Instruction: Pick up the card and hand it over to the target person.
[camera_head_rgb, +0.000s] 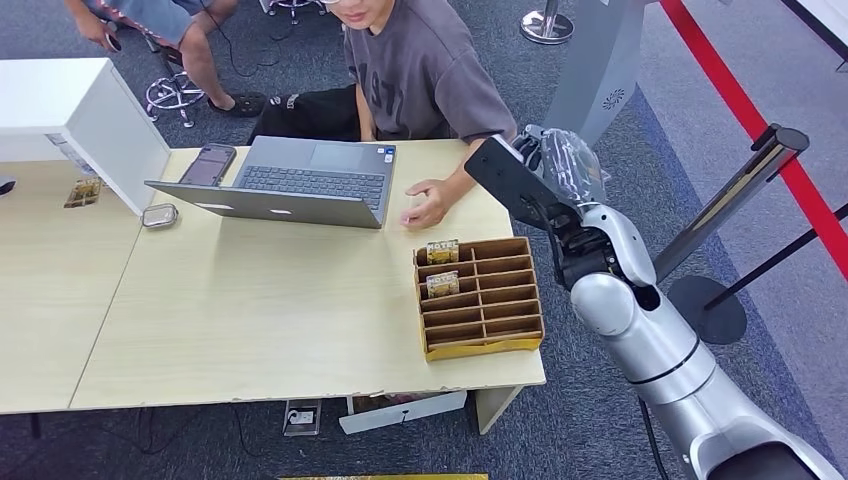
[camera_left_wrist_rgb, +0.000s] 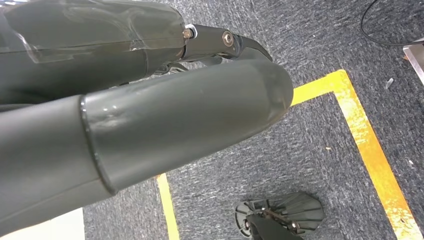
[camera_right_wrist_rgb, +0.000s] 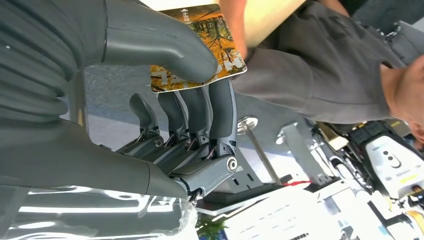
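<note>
meanwhile the silver right hand (camera_right_wrist_rgb: 165, 90) is pinching an orange autumn-print card (camera_right_wrist_rgb: 212, 37) between thumb and fingers beside the seated person in a grey t-shirt (camera_head_rgb: 425, 75), whose hand is resting near the open grey laptop (camera_head_rgb: 290, 185) and the brown cardboard divider tray (camera_head_rgb: 480, 298); the grey left hand (camera_left_wrist_rgb: 150, 120) is hanging above carpet, its grasp unclear.

Blue-grey carpet (camera_head_rgb: 600, 130) covers the floor all around the pale wooden table (camera_head_rgb: 250, 320), and a second matching table (camera_head_rgb: 40, 290) butts against its left side. A white cabinet (camera_head_rgb: 70, 110) stands on that far-left corner. Right of the table, a red strip (camera_head_rgb: 760, 130) runs diagonally over the carpet, with a dark stanchion post (camera_head_rgb: 735, 200) on a round base (camera_head_rgb: 707, 310) beside it. Yellow tape (camera_left_wrist_rgb: 370, 150) marks the carpet too.
</note>
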